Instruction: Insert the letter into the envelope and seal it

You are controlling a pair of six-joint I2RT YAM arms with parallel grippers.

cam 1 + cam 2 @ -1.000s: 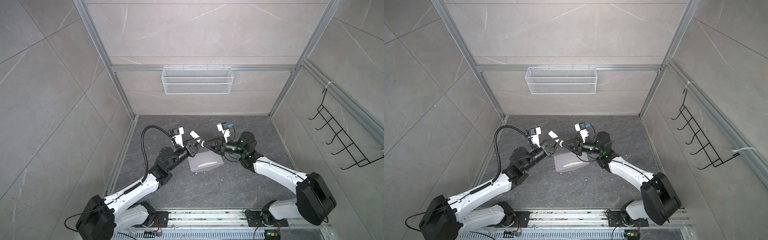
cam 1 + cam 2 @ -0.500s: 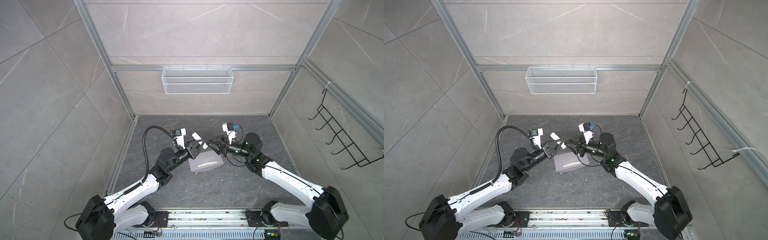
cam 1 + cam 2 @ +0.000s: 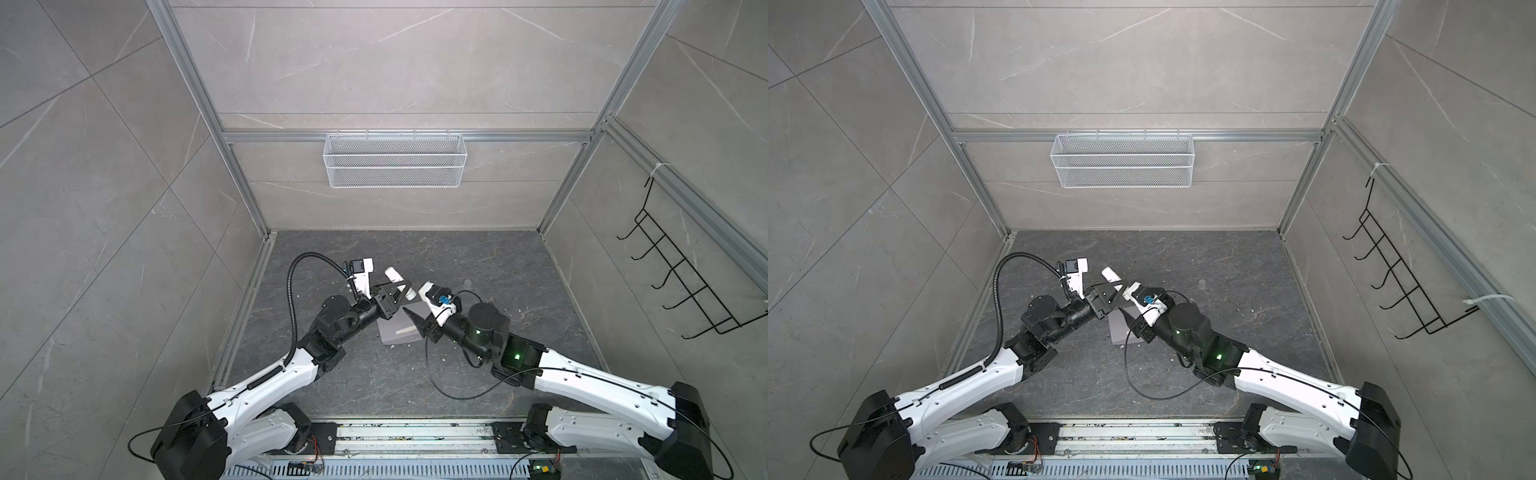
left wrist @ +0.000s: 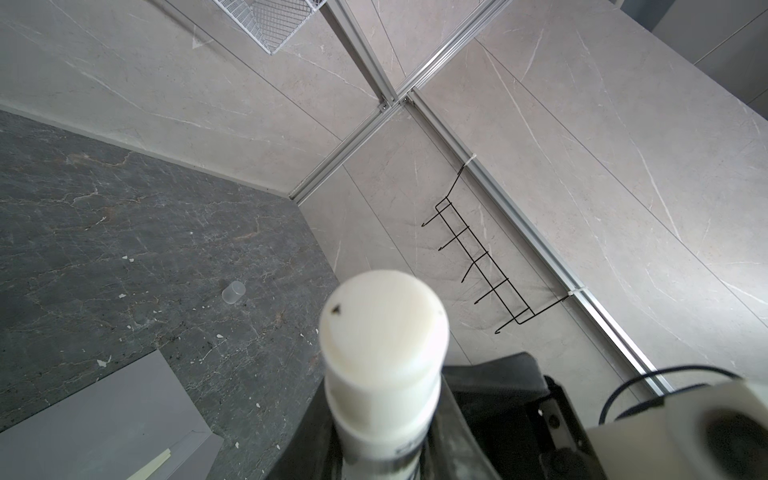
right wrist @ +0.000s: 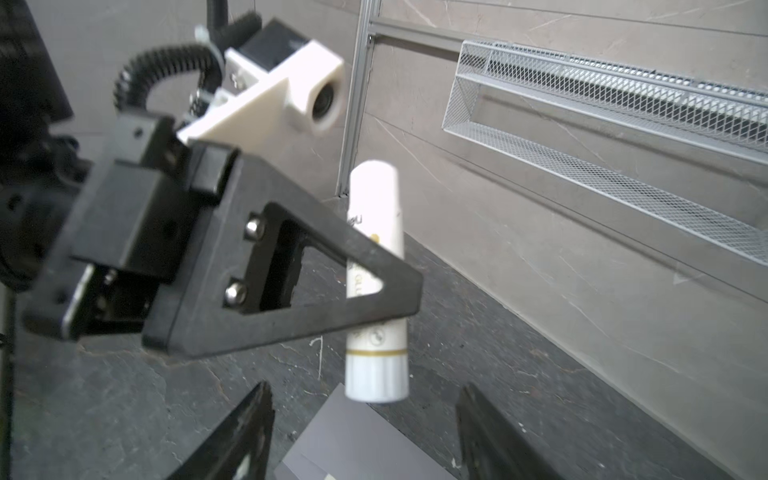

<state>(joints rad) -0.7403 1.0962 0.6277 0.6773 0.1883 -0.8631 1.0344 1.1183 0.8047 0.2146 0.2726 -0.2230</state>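
Right end effector (image 5: pixel 364 390) has just spread beside the glue stick (image 5: pixel 374 249); left end effector (image 5: pixel 386 291) pinches it alone, so I'd bring the right one back to the stick's lower end next.

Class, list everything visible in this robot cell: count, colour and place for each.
envelope: one, lavender-grey, flat on the table's middle
pale strip: one, cream, at the envelope's flap
glue stick: one, white, in the left gripper
clear cap: one, transparent, on the table, right of the grippers
wire basket: one, white, back wall
hook rack: one, black, right wall
table: one, dark grey
left gripper: one, black, shut on the glue stick
right gripper: one, black, open above the envelope
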